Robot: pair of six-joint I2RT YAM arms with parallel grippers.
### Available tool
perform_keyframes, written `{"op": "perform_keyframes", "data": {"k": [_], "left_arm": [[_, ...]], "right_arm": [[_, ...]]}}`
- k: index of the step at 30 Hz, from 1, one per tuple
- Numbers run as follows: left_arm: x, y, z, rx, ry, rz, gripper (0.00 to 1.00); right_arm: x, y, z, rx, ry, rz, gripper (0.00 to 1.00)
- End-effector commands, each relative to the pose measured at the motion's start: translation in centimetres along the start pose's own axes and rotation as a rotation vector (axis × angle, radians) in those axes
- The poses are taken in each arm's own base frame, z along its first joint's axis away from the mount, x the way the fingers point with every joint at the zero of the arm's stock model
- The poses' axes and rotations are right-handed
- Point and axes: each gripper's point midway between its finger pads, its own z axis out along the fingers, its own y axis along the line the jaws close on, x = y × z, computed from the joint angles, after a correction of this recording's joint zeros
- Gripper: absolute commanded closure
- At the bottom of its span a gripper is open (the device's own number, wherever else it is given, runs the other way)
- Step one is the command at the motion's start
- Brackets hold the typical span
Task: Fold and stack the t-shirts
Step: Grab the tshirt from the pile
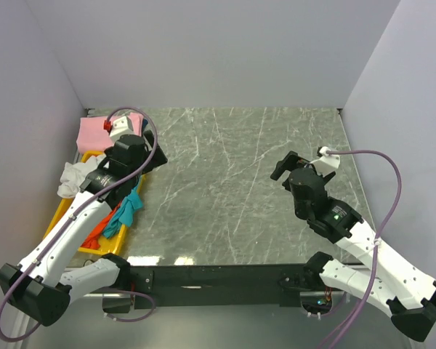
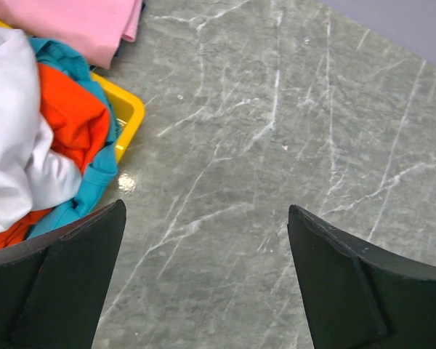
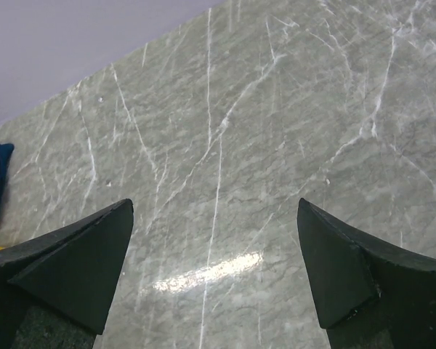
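Note:
A heap of t-shirts fills the yellow tray [image 1: 60,211] at the table's left edge: a white one [image 1: 74,178], a teal one [image 1: 127,209] hanging over the rim, and an orange-red one [image 1: 98,233]. A folded pink t-shirt [image 1: 97,131] lies on the table behind the tray. My left gripper [image 1: 149,156] hovers open beside the tray's far right corner, holding nothing. In the left wrist view the left gripper [image 2: 207,207] is over bare marble, right of the white [image 2: 11,123], orange-red [image 2: 69,120], teal [image 2: 94,182] and pink [image 2: 80,22] t-shirts. My right gripper [image 1: 283,166] [image 3: 215,202] is open and empty over the table's right half.
The grey marble table [image 1: 225,182] is boxed in by pale walls on the left, back and right. A dark blue cloth edge [image 3: 3,163] shows under the pink t-shirt. The tray's yellow corner [image 2: 128,109] sits close to my left fingers [image 2: 73,276].

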Motion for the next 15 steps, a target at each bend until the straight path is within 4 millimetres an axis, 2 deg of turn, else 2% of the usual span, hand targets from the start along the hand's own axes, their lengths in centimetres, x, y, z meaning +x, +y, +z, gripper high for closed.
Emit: {"op": "perform_keyframes", "data": {"k": [1, 5, 9, 13, 15], "left_arm": [[-1.4, 0.6, -0.7, -0.037, -0.040, -0.014, 0.01], [-1.5, 0.7, -0.7, -0.055, -0.043, -0.056, 0.01], [-0.5, 2.1, -0.6, -0.123, -0.021, -0.078, 0.01], [1.4, 5.6, -0.2, -0.262, 0.047, -0.098, 0.01], [1.3, 8.1, 0.2, -0.345, 0.055, -0.124, 0.01]], "right_arm": [[-1.1, 0.0, 0.0, 0.014, -0.043, 0.051, 0.00], [-1.0, -0.5, 0.0, 0.038, -0.044, 0.059, 0.00], [-0.3, -0.7, -0.1, 0.059, -0.021, 0.134, 0.00], [-0.2, -0.7, -0.2, 0.073, -0.001, 0.156, 0.00], [-0.1, -0.9, -0.2, 0.086, 0.000, 0.152, 0.00]]}}
